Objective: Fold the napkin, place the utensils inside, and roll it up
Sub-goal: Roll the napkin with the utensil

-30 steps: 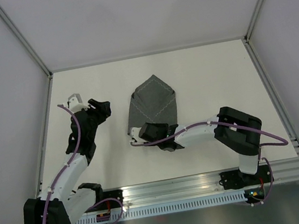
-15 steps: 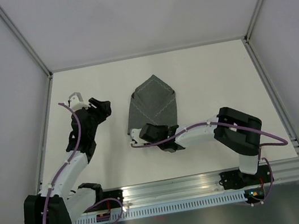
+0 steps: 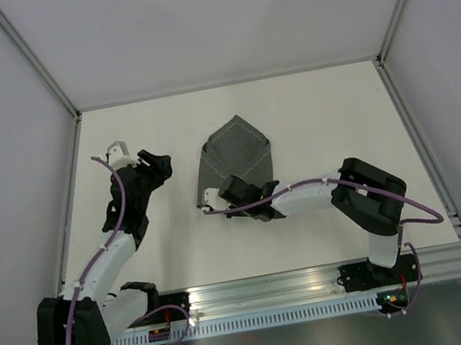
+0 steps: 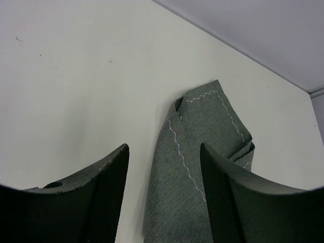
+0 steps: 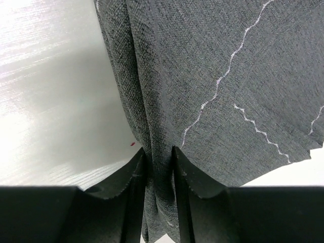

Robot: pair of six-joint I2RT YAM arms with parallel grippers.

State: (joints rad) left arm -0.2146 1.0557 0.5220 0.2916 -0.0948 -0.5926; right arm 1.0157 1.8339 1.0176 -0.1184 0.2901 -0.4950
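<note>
The right gripper (image 5: pixel 159 158) pinches the napkin (image 5: pixel 212 76) at its near fold, likely to turn it over. The left gripper (image 4: pixel 163 149) hangs spread and empty by the worktop's (image 3: pixel 335 111) left edge.

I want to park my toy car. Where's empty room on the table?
Behind the right arm, right of the napkin, up to the rail, the table is bare. So is the strip behind it by the back wall. Crowded: the near edge, where the right gripper pinches the napkin, and around the left gripper.
</note>
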